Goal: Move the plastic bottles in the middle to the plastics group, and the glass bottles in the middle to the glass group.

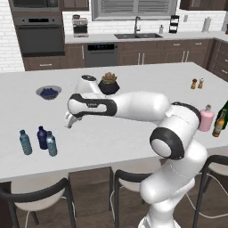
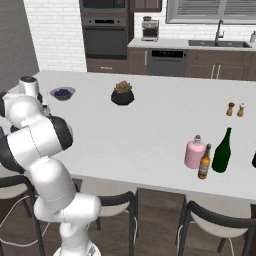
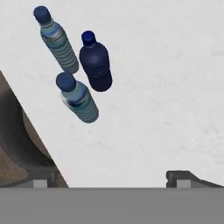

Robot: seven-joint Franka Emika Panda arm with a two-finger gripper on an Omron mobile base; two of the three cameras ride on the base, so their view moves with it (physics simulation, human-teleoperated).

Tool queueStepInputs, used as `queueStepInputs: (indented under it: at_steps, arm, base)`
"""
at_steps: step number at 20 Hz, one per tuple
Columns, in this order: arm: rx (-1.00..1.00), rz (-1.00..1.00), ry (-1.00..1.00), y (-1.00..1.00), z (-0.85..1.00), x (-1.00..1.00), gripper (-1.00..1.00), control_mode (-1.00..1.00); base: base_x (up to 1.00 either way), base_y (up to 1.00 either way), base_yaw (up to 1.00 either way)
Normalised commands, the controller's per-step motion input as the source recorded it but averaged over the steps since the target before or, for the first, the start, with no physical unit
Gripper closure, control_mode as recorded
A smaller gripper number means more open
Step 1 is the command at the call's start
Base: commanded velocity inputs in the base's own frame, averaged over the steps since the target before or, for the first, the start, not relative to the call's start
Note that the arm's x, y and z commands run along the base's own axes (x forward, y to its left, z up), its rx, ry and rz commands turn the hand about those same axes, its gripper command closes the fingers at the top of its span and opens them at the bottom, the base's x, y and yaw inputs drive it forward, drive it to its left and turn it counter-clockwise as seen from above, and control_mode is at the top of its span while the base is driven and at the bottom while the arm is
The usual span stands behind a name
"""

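A: Claw (image 1: 69,121) spread wide and empty, hanging above the white counter (image 1: 133,133), up and to the right of the bottle cluster near the front left edge. In the hand view both dark tips stand far apart with bare counter between them.

B: Cluster contents?

A: Three small bottles. An opaque dark navy bottle with a rounded shoulder (image 3: 95,61), and two clear ribbed blue-capped water bottles, one just beside it (image 3: 78,99) and one a little apart on the far side (image 3: 56,38). So the plastic one looks placed with its group already.

B: Then the step in hand?

A: Judgement: clearing away from the cluster. Best to lift straight up before swinging, since the nearest bottle stands close and is light enough to tip.

B: Glass items?

A: Right base view gives these best. Squat pink bottle with a pale top (image 2: 195,152), slim amber-brown beer bottle (image 2: 204,162) just beside it, and the tall dark green glass bottle (image 2: 222,150) near them, all upright. Left base view crops the green one at its right edge. Hand view best resolves the spacing between the three small bottles.
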Motion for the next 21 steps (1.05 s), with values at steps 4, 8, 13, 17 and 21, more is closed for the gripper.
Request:
queueStepInputs:
  at_steps: [4, 8, 13, 17, 21]
  arm:
    - [0.0, -0.09, 0.22, -1.0, 0.0, -0.13, -1.0, -1.0]
    - [0.0, -0.11, 0.25, -0.97, 0.0, -0.25, -1.0, -1.0]
    - [0.0, -0.11, 0.33, -0.89, 0.0, -0.34, -1.0, -1.0]
    - [-0.05, -0.05, 0.05, -0.7, 0.0, -0.76, -1.0, -1.0]
    - [-0.09, -0.02, -0.02, -0.64, 0.02, -0.96, -1.0, -1.0]
  base:
    - [0.0, 0.0, 0.0]
    - [0.0, 0.0, 0.0]
    - [0.0, 0.0, 0.0]
    - [0.0, 0.0, 0.0]
    - [0.0, 0.0, 0.0]
